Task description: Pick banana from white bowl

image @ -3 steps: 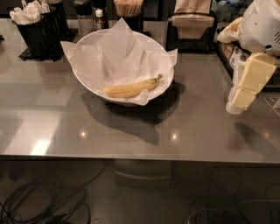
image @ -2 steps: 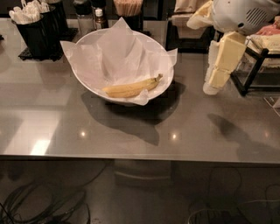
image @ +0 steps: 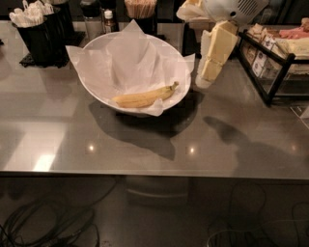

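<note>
One banana [image: 145, 98] in the white bowl [image: 164, 44], lying on its side on the crinkled white paper [image: 130, 58], in the front part of the bowl, nearest to the camera. Yellow, a little curved, with the stem end pointing to the right and slightly up, close to the right rim. Touched only by the paper. Pointed paper corners sticking out over the rim at the left, at the back and at the right.

Bowl standing on the grey table [image: 145, 149], rim slanted, higher at the back, with a dark shadow under it and in front.

Gripper [image: 203, 81] hanging in the air just beside the bowl, on its right side, pointing down and a little to the left, tip near the right paper corner. Apart from the banana and not above it. Holding nothing. Fully open. Shadow of the arm on the table, further to the right.

Behind the bowl, at the left, a black holder [image: 41, 36] full of white items, then a small bottle [image: 110, 21] and a cup of wooden sticks [image: 140, 8]. At the right edge, a black wire rack [image: 270, 62] with small packets. Under the table, several dark cables [image: 48, 226].
</note>
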Tool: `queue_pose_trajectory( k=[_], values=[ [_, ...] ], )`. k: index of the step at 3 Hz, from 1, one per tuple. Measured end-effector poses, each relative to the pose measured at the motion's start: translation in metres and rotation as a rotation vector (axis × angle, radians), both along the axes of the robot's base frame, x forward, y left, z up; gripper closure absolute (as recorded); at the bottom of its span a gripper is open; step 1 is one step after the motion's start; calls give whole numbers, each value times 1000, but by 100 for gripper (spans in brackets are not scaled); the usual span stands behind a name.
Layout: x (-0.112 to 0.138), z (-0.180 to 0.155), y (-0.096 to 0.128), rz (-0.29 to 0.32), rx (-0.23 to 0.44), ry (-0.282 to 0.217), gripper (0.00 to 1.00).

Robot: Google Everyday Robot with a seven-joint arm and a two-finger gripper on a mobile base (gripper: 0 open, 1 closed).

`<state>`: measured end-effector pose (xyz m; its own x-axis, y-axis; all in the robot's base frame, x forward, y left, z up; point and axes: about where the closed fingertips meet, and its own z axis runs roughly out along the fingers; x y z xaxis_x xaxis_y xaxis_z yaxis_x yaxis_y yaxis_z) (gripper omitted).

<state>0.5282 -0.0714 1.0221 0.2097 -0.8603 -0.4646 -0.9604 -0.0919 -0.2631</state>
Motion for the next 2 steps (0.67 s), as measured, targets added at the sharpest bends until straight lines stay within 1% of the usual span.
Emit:
queue_pose_trajectory(
  k=[1,2],
  values=[
    [15,-10,8,6,36,2,0],
    [41,-33,36,72,63,51,0]
  ],
)
